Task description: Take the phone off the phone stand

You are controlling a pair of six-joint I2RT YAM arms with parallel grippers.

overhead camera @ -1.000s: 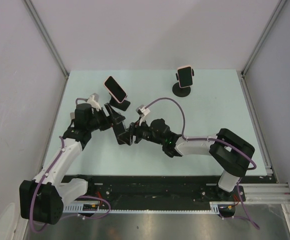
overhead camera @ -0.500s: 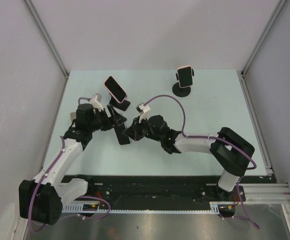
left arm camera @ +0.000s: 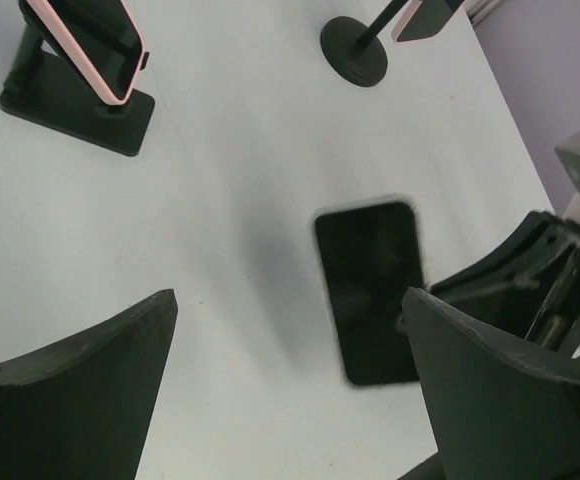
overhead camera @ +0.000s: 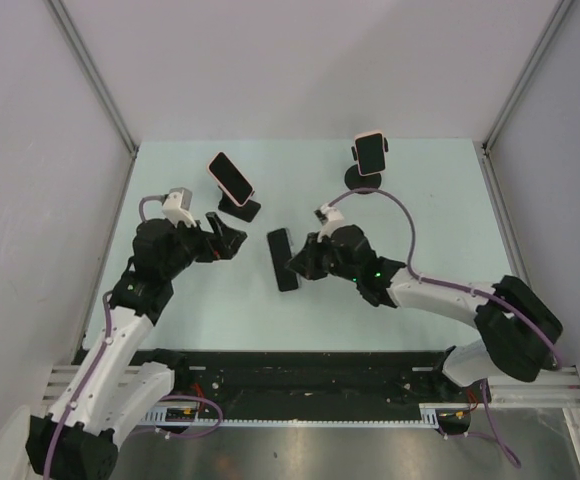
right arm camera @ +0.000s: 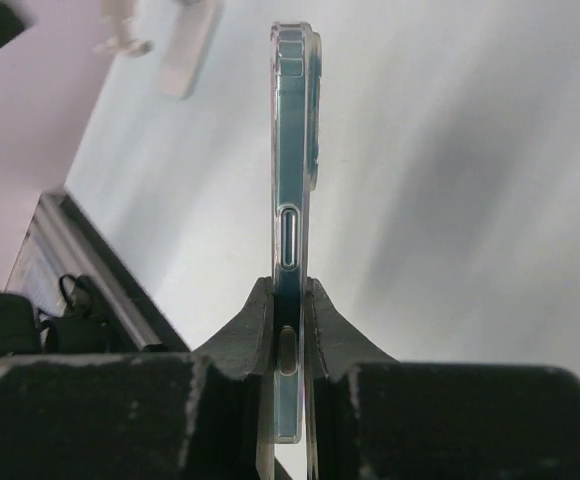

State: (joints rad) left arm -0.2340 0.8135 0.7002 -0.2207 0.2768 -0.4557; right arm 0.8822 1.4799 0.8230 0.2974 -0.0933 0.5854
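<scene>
My right gripper (overhead camera: 298, 264) is shut on the long side of a black phone (overhead camera: 283, 260) in a clear case, holding it flat a little above the table. In the right wrist view the phone (right arm camera: 295, 150) shows edge-on, pinched between the fingers (right arm camera: 255, 325). My left gripper (overhead camera: 228, 240) stands open and empty to the phone's left, apart from it. From the left wrist the phone (left arm camera: 368, 290) lies just beyond the right-hand finger (left arm camera: 490, 390). A black phone stand (overhead camera: 241, 210) behind my left gripper holds a pink-cased phone (overhead camera: 230, 177).
A second stand on a round base (overhead camera: 361, 180) at the back right carries another pink-cased phone (overhead camera: 370, 152). Side walls and metal rails enclose the pale green table (overhead camera: 170, 180). A black rail (overhead camera: 300, 375) runs along its near edge.
My left gripper opened fully beside the black phone and rose a little. My right gripper closed on the phone and carried it to the right, away from the left arm.
</scene>
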